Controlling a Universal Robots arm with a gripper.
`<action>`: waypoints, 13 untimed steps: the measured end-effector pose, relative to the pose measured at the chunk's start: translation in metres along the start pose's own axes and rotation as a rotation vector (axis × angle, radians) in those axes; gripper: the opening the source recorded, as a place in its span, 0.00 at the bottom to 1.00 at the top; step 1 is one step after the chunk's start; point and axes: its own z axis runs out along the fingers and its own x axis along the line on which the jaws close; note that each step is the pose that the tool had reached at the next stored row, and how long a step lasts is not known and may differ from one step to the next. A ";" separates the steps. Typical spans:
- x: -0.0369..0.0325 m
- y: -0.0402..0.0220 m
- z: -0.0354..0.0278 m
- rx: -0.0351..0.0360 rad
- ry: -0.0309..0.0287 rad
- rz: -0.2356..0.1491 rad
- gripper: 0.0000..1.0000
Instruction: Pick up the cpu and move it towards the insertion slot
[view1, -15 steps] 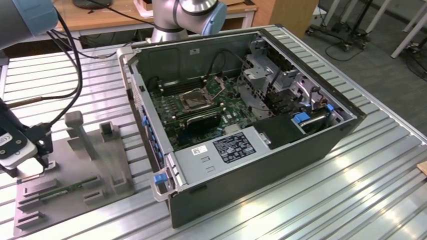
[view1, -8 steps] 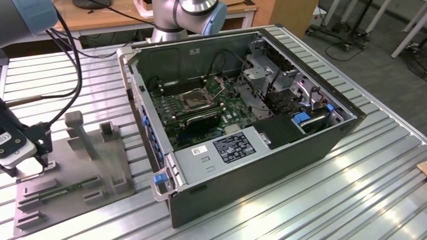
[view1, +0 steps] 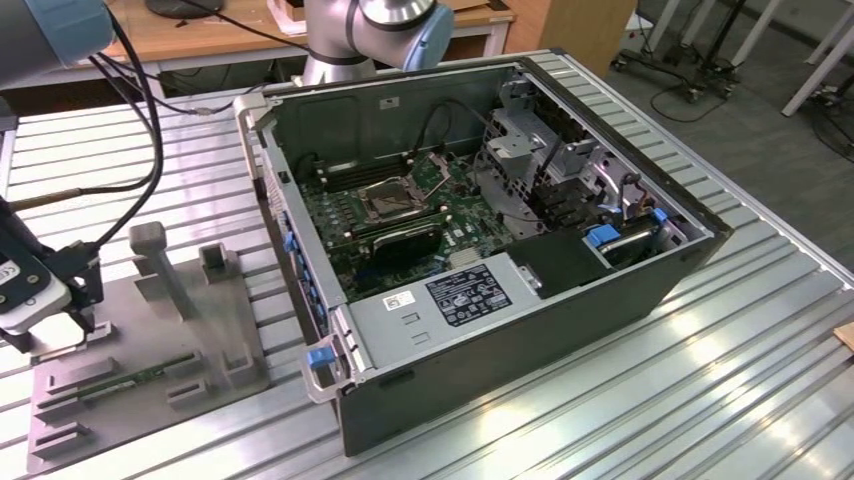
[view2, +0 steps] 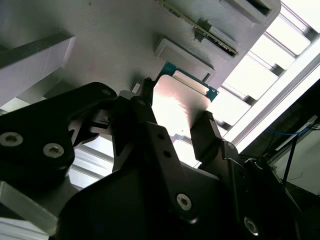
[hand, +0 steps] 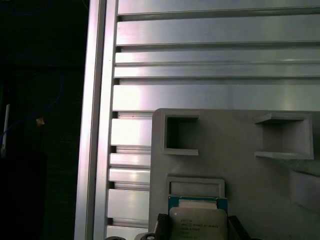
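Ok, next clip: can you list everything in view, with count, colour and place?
cpu: one, silvery top, green edge, at the tray, by the hand.
insertion slot: one, dark centre, silver frame, on the green motherboard.
computer case: one, black, side open, on the table.
tray: one, grey, towards the exterior view's left of the case.
memory stick: one, green, on the tray.
table: one, silver, slatted.
arm: one, silver and blue, base behind the case.
hand: one, black, at the cpu.

Silver arm (view1: 350, 35), blue caps (view1: 60, 25), black wrist (view2: 150, 200) (hex screws (view2: 184, 201))
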 end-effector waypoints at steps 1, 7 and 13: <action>0.0000 0.0000 -0.0001 0.0000 0.0000 0.000 0.54; 0.0000 0.0001 -0.0027 -0.0001 -0.0001 0.000 0.54; -0.0001 0.0001 -0.0045 0.0000 0.0000 0.000 0.54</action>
